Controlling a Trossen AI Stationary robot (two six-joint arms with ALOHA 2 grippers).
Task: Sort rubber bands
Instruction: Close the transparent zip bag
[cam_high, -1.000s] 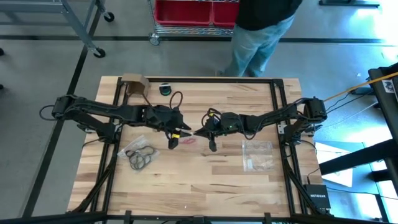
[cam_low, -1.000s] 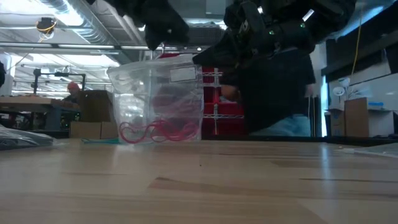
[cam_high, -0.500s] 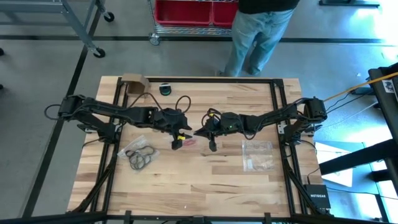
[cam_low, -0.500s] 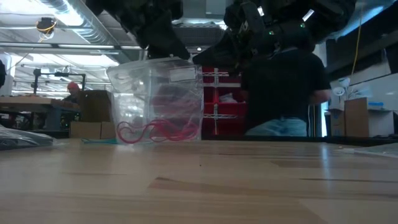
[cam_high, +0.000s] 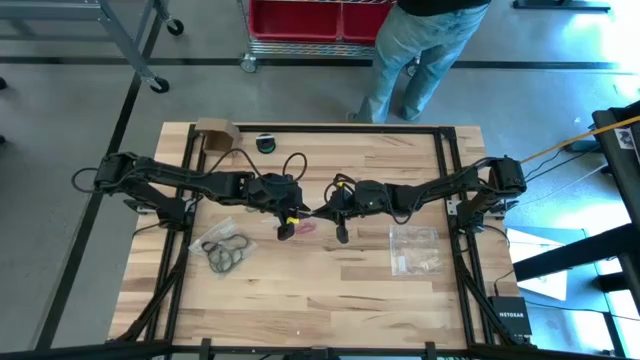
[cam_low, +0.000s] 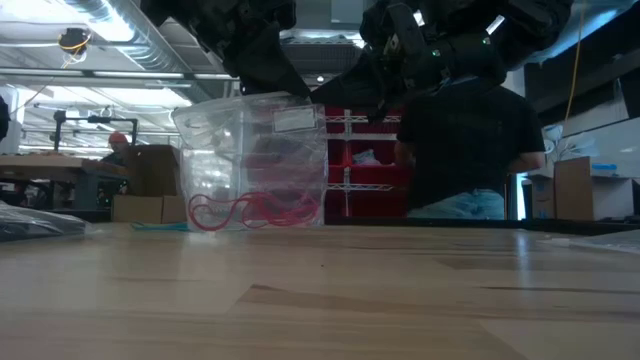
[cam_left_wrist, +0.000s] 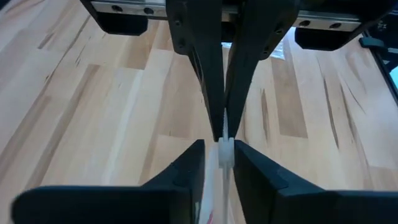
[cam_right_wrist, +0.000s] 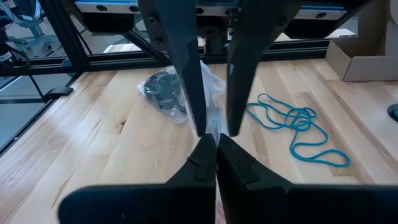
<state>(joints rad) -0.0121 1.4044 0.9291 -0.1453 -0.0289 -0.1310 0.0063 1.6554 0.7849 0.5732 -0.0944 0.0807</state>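
A clear zip bag (cam_low: 250, 150) stands upright at the table's middle, its bottom on the wood, with red rubber bands (cam_low: 250, 212) lying inside. My left gripper (cam_left_wrist: 219, 155) and my right gripper (cam_right_wrist: 216, 146) meet over its top edge, the right one shut on it, the left one still closing. In the high view they face each other, the left gripper (cam_high: 288, 224) and the right gripper (cam_high: 318, 213). Black rubber bands (cam_high: 225, 250) lie in another clear bag at the near left. Loose teal rubber bands (cam_right_wrist: 298, 127) lie on the wood beyond it. My left gripper is closing on the bag's top edge at the white zip strip (cam_left_wrist: 225, 152) between its two fingers. The fingers slant down from the table's left. The bag hangs upright below them with its bottom on the table. My right gripper pinches the same top edge (cam_right_wrist: 214, 132) between its two fingers, right beside the left fingers. It comes nearly level from the table's right, slanting a little down. The bag stays upright under it, bottom on the wood.
A third clear bag (cam_high: 413, 250) lies flat at the near right. A cardboard box (cam_high: 215, 133) and a small dark round thing (cam_high: 265, 143) sit at the far left. A person (cam_high: 415, 50) stands beyond the far edge. Bare wood lies near the front edge.
My left gripper has come down onto the bag's top edge and a little toward my right gripper. The bag has stayed upright in place with the red bands at its bottom.
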